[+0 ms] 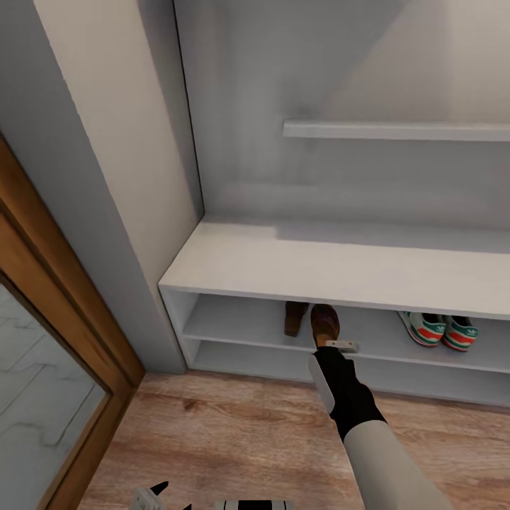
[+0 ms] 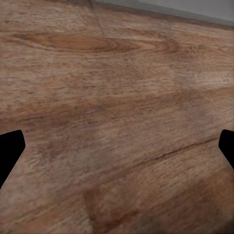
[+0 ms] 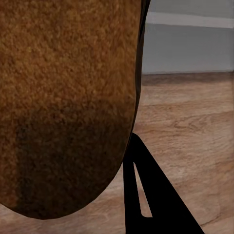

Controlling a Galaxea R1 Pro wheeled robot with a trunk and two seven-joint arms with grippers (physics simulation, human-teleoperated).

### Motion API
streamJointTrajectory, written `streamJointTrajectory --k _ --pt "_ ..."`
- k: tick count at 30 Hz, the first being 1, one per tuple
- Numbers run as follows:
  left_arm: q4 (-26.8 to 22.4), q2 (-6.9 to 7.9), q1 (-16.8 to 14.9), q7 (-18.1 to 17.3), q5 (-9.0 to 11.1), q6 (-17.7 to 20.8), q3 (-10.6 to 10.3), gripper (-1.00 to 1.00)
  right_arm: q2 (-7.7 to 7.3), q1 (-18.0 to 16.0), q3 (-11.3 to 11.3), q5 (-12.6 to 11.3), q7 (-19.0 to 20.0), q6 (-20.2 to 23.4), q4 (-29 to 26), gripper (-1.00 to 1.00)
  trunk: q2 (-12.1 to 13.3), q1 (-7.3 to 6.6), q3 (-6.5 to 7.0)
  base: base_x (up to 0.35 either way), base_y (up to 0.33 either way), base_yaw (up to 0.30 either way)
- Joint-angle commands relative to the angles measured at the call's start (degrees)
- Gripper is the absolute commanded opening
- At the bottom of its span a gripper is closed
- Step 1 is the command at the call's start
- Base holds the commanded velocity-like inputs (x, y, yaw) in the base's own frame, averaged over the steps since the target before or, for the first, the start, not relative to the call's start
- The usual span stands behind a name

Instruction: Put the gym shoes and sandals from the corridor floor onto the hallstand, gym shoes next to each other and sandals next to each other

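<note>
Down at the head view's lower edge, left tool [image 1: 159,492] hangs low over the wood floor [image 1: 234,432]; its wrist view has the two fingertips [image 2: 10,148] far apart at the frame edges, plank grain between them — spread, holding nothing.

Right arm reaches forward from lower right toward the shoe rack [image 1: 340,273]. Right tool [image 1: 333,345] is at the front lip of the upper open shelf, pinching a brown sandal [image 1: 325,324] by one end; the other end points into the shelf. Right wrist view: brown footbed [image 3: 68,102] pressed against one dark finger [image 3: 146,195], floor and grey rack base behind.

Second sandal [image 1: 296,318] lies on the same shelf, just beside the held one on its left, nearly touching.

Farther right on that shelf, well apart from the sandals: two white sneakers [image 1: 439,329] with green stripes, side by side, heels outward.

Above: bare pale rack top, tall back panel, one upper shelf [image 1: 397,131]. Wooden door frame [image 1: 64,312] at far left.
</note>
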Motion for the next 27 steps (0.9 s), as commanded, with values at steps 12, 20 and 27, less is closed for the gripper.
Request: streamJointTrajectory --k 12,20,27 --pt "0.06 0.0 -0.04 -1.19 0.18 -0.01 0.19 1.0 0.01 -0.01 0.04 -0.56 -0.56 0.08 -0.05 -1.0 -0.02 -0.01 -0.05 0.075 -0.013 0.0" --pt "0.09 0.05 -0.04 -1.37 0.23 -0.01 0.27 1.0 0.01 -0.01 0.03 -0.51 -0.57 0.08 -0.04 -1.0 -0.02 -0.01 -0.05 0.126 -0.058 0.0" --pt "0.1 0.08 -0.04 -1.38 0.26 -0.01 0.24 1.0 0.01 0.03 0.04 -0.43 -0.63 0.02 0.11 -1.0 -0.02 -0.01 -0.05 0.033 -0.011 0.0"
